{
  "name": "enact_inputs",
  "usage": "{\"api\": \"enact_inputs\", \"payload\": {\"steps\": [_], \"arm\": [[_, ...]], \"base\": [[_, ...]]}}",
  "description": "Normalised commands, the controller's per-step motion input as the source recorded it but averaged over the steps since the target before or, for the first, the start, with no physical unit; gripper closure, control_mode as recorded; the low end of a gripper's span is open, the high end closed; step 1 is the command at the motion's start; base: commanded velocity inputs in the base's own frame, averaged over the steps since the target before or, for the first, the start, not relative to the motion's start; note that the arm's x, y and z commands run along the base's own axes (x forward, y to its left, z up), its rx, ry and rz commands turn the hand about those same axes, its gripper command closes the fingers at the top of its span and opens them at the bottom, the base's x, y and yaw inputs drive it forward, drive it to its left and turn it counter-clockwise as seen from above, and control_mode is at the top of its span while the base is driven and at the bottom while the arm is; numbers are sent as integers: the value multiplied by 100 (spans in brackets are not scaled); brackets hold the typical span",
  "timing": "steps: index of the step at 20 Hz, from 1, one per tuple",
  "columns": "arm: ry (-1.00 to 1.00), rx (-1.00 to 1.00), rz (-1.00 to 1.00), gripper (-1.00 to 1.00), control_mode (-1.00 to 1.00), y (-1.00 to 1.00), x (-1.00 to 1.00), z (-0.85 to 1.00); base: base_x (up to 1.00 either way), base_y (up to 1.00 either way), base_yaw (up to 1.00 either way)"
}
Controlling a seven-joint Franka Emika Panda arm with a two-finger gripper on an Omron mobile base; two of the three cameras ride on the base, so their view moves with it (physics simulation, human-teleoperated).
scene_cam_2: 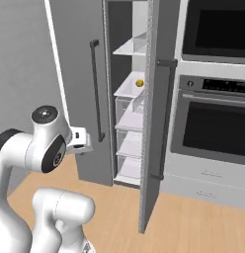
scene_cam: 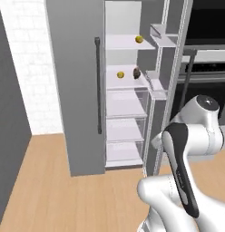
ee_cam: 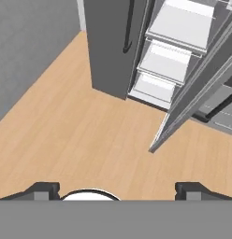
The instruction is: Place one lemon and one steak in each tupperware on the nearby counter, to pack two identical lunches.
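Inside the open fridge, one lemon point(scene_cam: 139, 39) lies on an upper shelf and a second lemon point(scene_cam: 120, 74) point(scene_cam_2: 139, 83) on the shelf below. Beside that second lemon sits a small dark steak point(scene_cam: 136, 72). My gripper point(ee_cam: 118, 189) is open, its two dark fingertips point(ee_cam: 40, 189) spread wide. It looks down at the wooden floor in front of the fridge, well short of the shelves, with nothing between the fingers. The tupperware and the counter are out of view.
The fridge's right door point(scene_cam_2: 151, 123) stands swung open toward me, its edge close to the arm. The left door point(scene_cam: 78, 90) with its long dark handle is closed. A built-in oven point(scene_cam_2: 213, 123) is to the right. Clear drawers point(scene_cam: 125, 136) fill the fridge's lower part.
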Motion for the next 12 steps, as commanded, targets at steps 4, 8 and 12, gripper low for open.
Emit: {"api": "enact_inputs", "payload": {"steps": [4,8,12], "arm": [[0,0,0,-100,100,0,0,0],[0,0,0,-100,100,0,0,0],[0,0,0,-100,100,0,0,0]], "base": [[38,71,-30],[72,16,-25],[99,0,-22]]}}
